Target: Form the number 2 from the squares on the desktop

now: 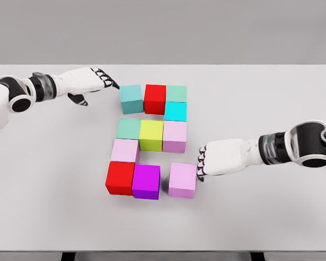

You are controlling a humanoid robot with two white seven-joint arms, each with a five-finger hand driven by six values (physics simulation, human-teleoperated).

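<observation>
Coloured cubes lie on the white table [261, 98] in a rough 2. The top row holds a teal cube [131, 98], slightly askew, a red cube [155, 98] and a pale green cube [176, 93], with a cyan cube [175, 111] below it. The middle row is a green cube [128, 129], a yellow-green cube [151, 135] and a pink cube [175, 136]. Under them sit a pink cube [124, 150], a red cube [120, 178], a purple cube [146, 181] and a lilac cube [182, 180] set apart. My left hand [106, 79] reaches with fingers extended just left of the teal cube. My right hand [202, 163] touches the lilac cube's right side, fingers relaxed.
The table's near edge [163, 251] runs along the bottom of the view. A grey wall stands behind the far edge.
</observation>
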